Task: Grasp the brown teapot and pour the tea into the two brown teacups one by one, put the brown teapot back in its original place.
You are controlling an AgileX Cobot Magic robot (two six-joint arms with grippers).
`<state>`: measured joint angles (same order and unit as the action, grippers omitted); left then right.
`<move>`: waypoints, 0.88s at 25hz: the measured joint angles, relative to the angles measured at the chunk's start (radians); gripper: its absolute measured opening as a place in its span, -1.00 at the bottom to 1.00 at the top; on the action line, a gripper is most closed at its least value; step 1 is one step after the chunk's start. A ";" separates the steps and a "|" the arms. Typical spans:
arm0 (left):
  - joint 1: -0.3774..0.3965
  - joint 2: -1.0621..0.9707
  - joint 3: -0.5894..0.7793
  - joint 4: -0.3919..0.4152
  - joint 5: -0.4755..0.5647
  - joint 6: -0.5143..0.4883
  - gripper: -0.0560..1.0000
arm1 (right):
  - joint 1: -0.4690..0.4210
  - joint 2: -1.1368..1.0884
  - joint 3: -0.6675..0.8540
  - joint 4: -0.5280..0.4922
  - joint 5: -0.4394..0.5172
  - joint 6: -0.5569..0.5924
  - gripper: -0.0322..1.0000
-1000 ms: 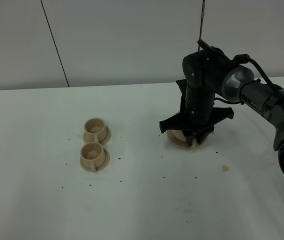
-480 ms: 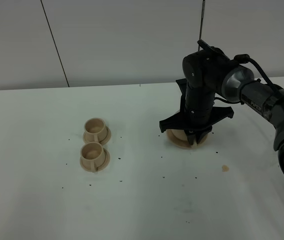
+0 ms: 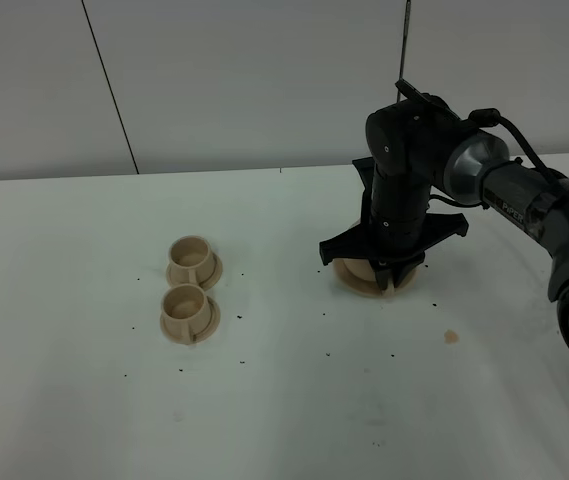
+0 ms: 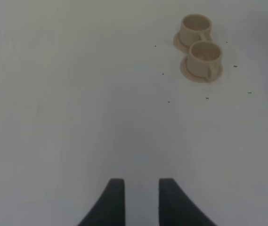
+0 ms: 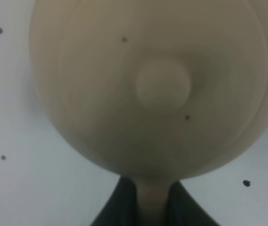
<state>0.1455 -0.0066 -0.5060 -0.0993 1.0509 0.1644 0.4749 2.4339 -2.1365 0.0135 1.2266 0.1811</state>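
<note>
Right arm reaches straight down; right gripper — closed — pinches brown teapot (handle).

The brown teapot looks like smooth matt ceramic, tan, without shine. The two brown teacups and their saucers have the same matt tan finish. The desk is white and smooth, a little dull, with dark specks. The right gripper looks like matt black plastic; the arm has a grey part with metal shine.

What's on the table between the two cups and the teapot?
Only bare white table with a few dark specks separates teacups and teapot, in the exterior high view.
</note>
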 joint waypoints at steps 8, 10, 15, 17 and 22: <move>0.000 0.000 0.000 0.000 0.000 0.000 -0.43 | 0.000 -0.002 -0.034 0.000 0.010 0.000 -0.76; 0.000 0.000 0.000 0.000 0.000 0.000 -0.43 | 0.000 -0.002 -0.035 0.000 0.010 0.000 -0.76; 0.000 0.000 0.000 0.000 0.000 0.000 -0.43 | 0.000 -0.002 -0.035 0.000 0.010 0.000 -0.76; 0.000 0.000 0.000 0.000 0.000 0.000 -0.43 | 0.000 -0.002 -0.035 0.000 0.010 0.000 -0.76; 0.000 0.000 0.000 0.000 0.000 0.000 -0.43 | 0.000 -0.002 -0.035 0.000 0.010 0.000 -0.76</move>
<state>0.1455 -0.0066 -0.5060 -0.0993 1.0509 0.1644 0.4749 2.4318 -2.1717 0.0133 1.2362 0.1811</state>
